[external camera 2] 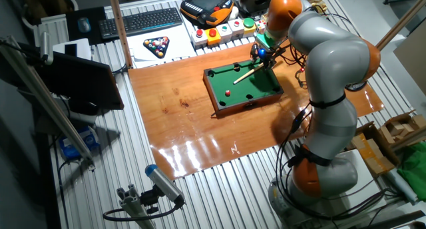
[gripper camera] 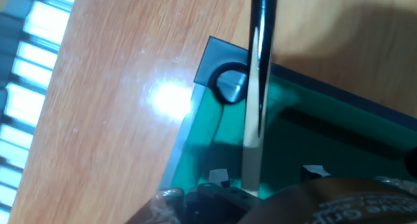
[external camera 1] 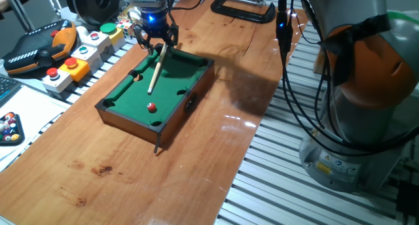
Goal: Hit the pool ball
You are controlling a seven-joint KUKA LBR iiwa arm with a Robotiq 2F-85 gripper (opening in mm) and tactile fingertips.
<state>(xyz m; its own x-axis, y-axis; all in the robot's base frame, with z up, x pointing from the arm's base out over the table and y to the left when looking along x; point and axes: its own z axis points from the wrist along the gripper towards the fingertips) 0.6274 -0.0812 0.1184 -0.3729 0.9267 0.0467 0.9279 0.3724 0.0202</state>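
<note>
Bare wooden desk (external camera 1: 131, 179) fills the lower part of one fixed view, and above it, left of centre, sits the miniature pool table (external camera 1: 157, 94) with its green felt. On that felt, toward the lower end of the box, lies the pool ball (external camera 1: 152, 108), small, red and glossy, close to the near corner pocket. At the upper left the pincer (external camera 1: 156, 38) hangs over the far end of the little table, closing on the butt of the cue stick (external camera 1: 154, 72), which slants down across the felt. Its tip stops short of the ball, with open felt between them.

From the other fixed view the same layout shows in the upper middle: ball (external camera 2: 227, 92) on the green, cue (external camera 2: 245, 74) angled toward it, not touching. The hand view shows only the cue (gripper camera: 257, 87) running over a corner pocket (gripper camera: 229, 84).

So the cue looks not yet gripped but roughly aimed. The strike itself appears not yet done: the stick must be pushed forward along its line into the ball.
</note>
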